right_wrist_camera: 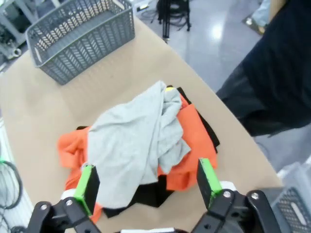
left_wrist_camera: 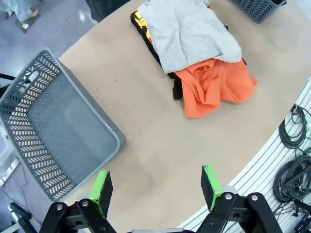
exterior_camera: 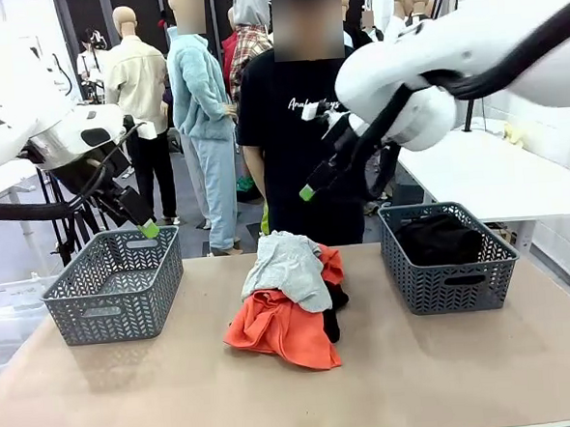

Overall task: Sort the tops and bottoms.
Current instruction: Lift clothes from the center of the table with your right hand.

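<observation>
**Pile sitting mid-table, both grippers empty**

The grey top is draped over the orange top mid-table, with black bottoms peeking out underneath. The left basket is at the pile's 9 o'clock. The right basket at 3 o'clock has a black garment inside. The left gripper hangs near the left basket and the right gripper is above the pile. Both are spread wide, gripping nothing.
</observation>
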